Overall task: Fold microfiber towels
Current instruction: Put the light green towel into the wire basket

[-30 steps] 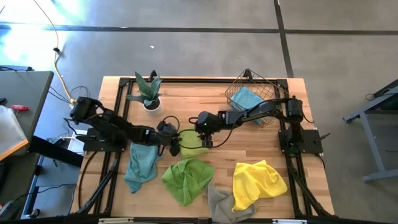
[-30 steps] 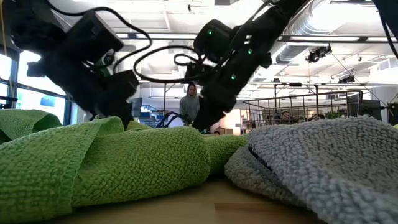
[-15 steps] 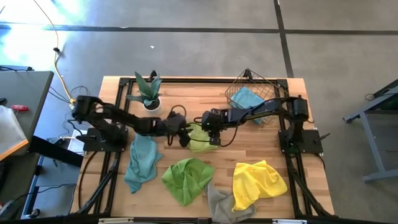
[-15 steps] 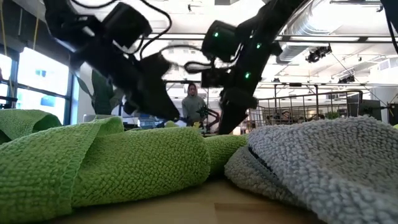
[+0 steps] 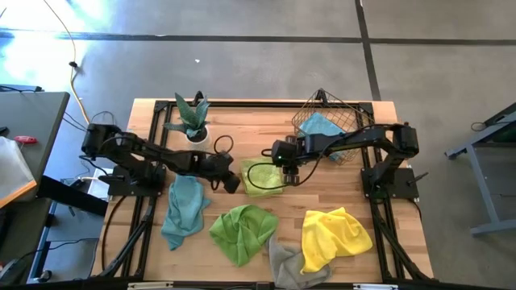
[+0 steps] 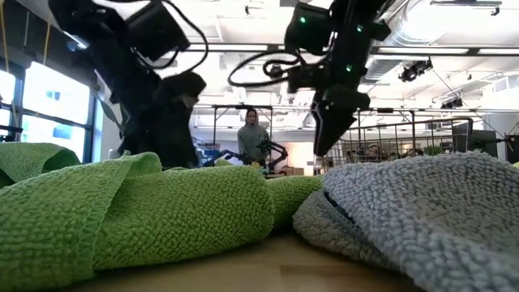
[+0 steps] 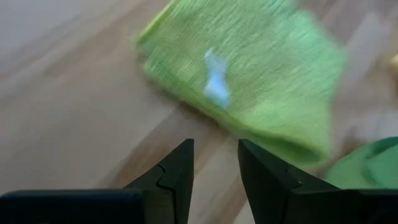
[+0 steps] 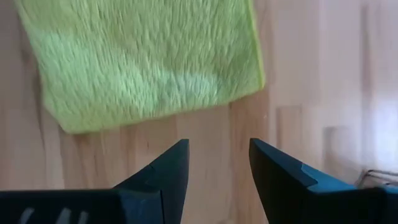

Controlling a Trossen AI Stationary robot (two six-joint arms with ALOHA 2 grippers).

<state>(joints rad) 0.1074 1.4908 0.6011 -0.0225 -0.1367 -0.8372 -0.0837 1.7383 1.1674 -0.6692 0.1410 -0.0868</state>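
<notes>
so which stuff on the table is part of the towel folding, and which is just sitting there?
Job:
- folded lime towel
- crumpled lime towel
- teal towel
- teal towel in the basket
- yellow towel
- grey towel

Lying about:
- wire basket
- potted plant

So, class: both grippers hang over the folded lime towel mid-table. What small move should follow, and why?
Probably the right gripper drops onto the folded lime towel to carry it to the basket. Both it and the left gripper are open and empty beside the towel, and a teal towel already lies in the basket.
</notes>
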